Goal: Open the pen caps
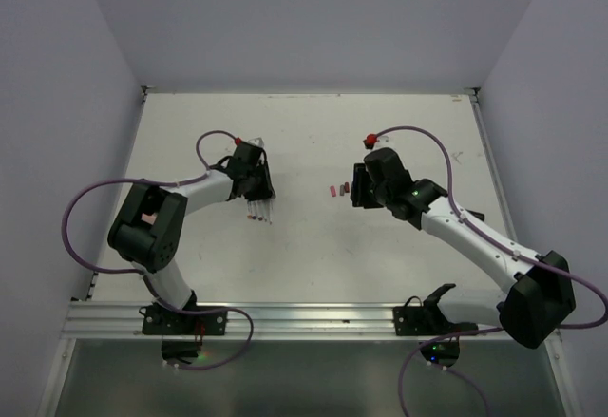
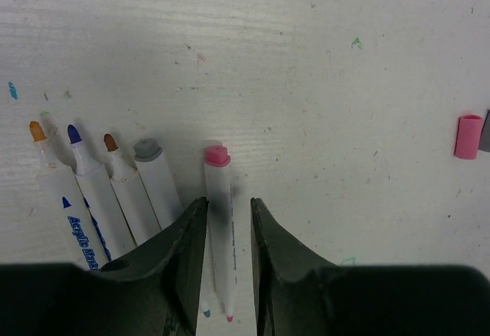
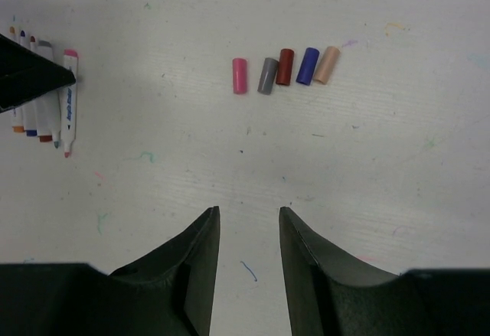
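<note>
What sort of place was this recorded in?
Probably a lab robot test cell: a scuffed white table enclosed by plain wall panels, arms bolted to a metal rail, and mostly pens and loose pen caps as props.

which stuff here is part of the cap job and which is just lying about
Job:
pink cap, grey cap, red cap, blue cap, peach cap, all off, in a row
pink pen, four other pens beside it

Just there:
purple cables
ink marks on the table
</note>
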Tool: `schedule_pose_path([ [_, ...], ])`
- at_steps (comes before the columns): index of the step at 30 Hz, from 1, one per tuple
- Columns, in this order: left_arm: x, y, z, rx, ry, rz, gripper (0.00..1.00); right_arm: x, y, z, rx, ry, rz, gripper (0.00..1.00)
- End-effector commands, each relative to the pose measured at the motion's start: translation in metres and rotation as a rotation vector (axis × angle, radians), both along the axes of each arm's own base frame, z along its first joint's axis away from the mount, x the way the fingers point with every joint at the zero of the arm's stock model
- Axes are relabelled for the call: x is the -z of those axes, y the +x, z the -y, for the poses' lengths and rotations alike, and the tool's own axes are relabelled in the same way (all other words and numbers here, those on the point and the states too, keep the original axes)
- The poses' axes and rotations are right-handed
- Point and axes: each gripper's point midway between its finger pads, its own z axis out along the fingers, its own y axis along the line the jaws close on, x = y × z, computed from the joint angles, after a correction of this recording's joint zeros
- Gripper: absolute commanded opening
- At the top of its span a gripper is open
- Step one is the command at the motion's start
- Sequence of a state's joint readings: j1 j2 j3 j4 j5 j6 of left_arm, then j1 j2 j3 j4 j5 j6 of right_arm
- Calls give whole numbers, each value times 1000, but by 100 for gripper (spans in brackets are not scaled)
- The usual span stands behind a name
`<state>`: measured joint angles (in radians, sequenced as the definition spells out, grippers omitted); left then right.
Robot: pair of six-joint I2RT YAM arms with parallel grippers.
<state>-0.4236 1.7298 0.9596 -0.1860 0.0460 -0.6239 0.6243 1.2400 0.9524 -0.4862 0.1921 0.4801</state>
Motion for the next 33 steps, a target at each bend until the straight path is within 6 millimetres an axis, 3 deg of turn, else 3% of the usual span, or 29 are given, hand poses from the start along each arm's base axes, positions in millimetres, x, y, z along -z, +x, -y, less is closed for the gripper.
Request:
schedule_pose_path([
  [1, -28, 18, -1, -18, -9, 81, 32, -6, 0, 5, 33, 32, 7, 41],
  [4, -46, 19, -2, -26, -16, 115, 33, 2, 4, 22, 120, 43, -34, 41],
  [8, -84, 17, -5, -29, -36, 174, 34, 5, 16, 68, 348, 14, -27, 47],
  [13, -133, 8, -8, -30, -79, 266, 36, 19, 27, 114, 553, 49, -76, 71],
  [16, -163, 0, -6, -12, -125, 326, 36, 29, 34, 161, 758, 18, -103, 95],
  [18, -182, -8, -2, 14, -154, 359, 37, 35, 35, 194, 902, -13, -115, 99],
  [23, -199, -26, 11, 77, -203, 374, 37, 60, 29, 260, 1183, 83, -224, 99],
  [28, -196, -34, 19, 110, -222, 366, 38, 73, 31, 289, 1326, 146, -276, 99],
  [33, -182, -37, 23, 124, -213, 329, 38, 87, 33, 301, 1434, 188, -305, 97],
])
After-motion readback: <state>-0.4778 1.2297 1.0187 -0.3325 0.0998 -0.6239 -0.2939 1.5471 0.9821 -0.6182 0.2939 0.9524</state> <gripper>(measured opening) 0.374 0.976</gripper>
